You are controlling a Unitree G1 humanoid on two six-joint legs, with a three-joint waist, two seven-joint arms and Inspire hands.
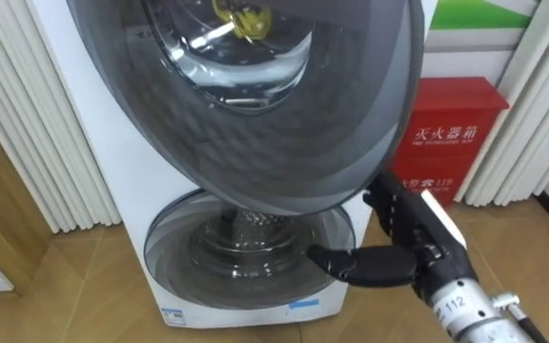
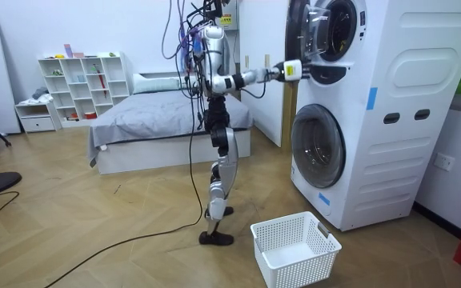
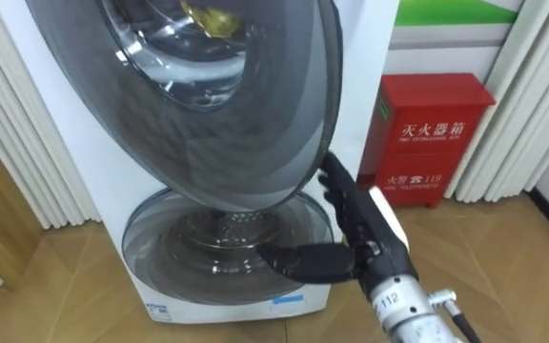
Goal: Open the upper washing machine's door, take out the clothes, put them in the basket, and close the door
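black right hand (image 1: 403, 243), fingers straight and gripping nothing, touches the grey door (image 1: 255, 124) of the washing machine (image 2: 390, 144).

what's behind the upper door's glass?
A yellow item shows through the glass of the upper door; cannot tell what. The door's dark rim hides the rest of the drum.

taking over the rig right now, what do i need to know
Hands: right robot hand is open, fingertips at the rim of the upper washer door, and holds nothing.
Things: the door is swung partly open; something yellow shows through its glass, unclear if clothing. The white basket sits on the floor by the robot.
Done: door open.
Left: reach in and take the clothes out.
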